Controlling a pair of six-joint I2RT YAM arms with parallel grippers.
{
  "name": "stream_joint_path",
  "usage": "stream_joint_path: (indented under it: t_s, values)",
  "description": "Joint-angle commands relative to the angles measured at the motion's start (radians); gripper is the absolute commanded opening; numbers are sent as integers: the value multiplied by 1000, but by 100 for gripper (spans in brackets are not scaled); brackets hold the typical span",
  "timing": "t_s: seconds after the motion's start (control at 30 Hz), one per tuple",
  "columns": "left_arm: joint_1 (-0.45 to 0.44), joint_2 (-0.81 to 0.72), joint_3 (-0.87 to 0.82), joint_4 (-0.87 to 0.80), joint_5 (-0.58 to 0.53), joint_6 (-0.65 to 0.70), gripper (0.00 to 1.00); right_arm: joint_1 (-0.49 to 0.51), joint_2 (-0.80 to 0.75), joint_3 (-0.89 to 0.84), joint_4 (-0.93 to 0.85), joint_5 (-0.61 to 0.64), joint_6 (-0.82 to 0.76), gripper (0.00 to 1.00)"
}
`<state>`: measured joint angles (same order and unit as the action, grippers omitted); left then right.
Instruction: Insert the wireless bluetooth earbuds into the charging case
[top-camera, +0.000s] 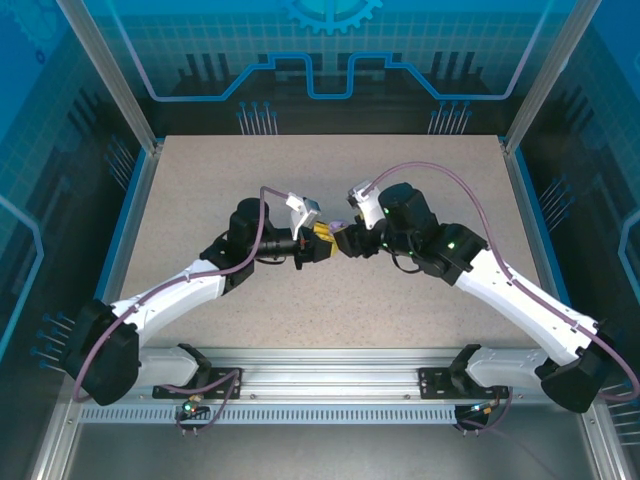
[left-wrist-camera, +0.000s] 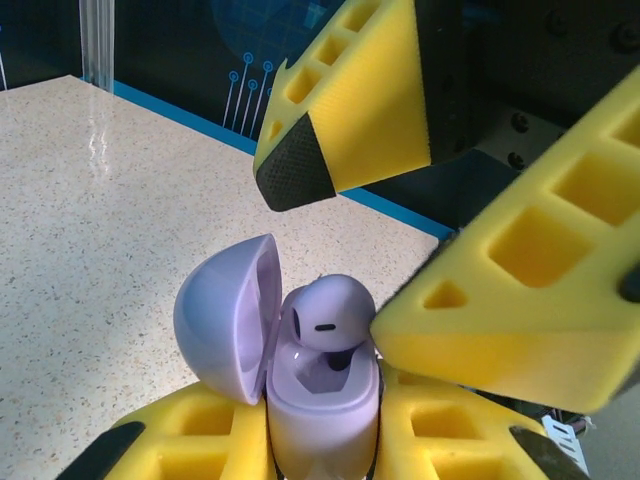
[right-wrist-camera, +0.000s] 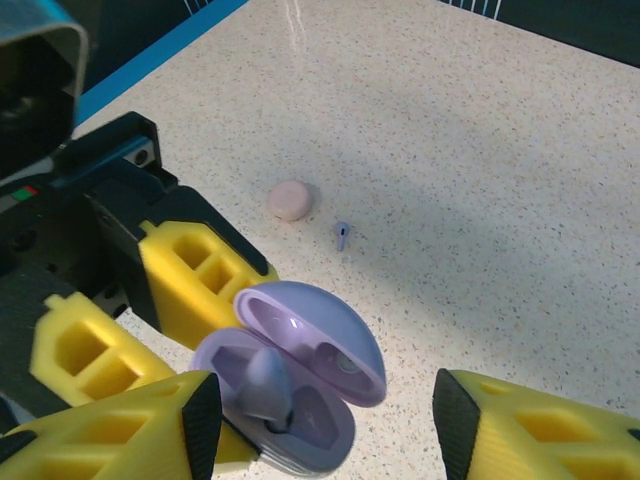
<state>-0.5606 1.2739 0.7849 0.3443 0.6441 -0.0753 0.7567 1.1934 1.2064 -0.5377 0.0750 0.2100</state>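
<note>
A lilac charging case (left-wrist-camera: 320, 410) stands upright with its lid (left-wrist-camera: 225, 315) swung open, and my left gripper (left-wrist-camera: 320, 438) is shut on its base. One lilac earbud (left-wrist-camera: 330, 315) sits stem-down in a well of the case, its head still above the rim. My right gripper (right-wrist-camera: 328, 420) is open and straddles the case (right-wrist-camera: 310, 335). One of its yellow fingers (left-wrist-camera: 520, 300) touches the earbud's side; the other finger (left-wrist-camera: 350, 110) hangs well clear above. Both grippers meet at mid-table (top-camera: 330, 242). A second lilac earbud (right-wrist-camera: 342, 235) lies loose on the table beyond.
A closed pale pink case (right-wrist-camera: 290, 200) rests on the speckled tabletop (right-wrist-camera: 480, 180) just left of the loose earbud. Blue enclosure walls (top-camera: 330, 60) ring the table. Open tabletop stretches behind the grippers and to both sides.
</note>
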Motion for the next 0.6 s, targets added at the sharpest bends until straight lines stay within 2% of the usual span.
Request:
stream_joint_path:
  t_s: [0.0, 0.57]
  values:
    - [-5, -28, 38, 2, -12, 20, 15, -23, -12, 27, -35, 6, 16, 61]
    - [-5, -41, 38, -7, -42, 25, 15, -54, -44, -4, -65, 10, 13, 62]
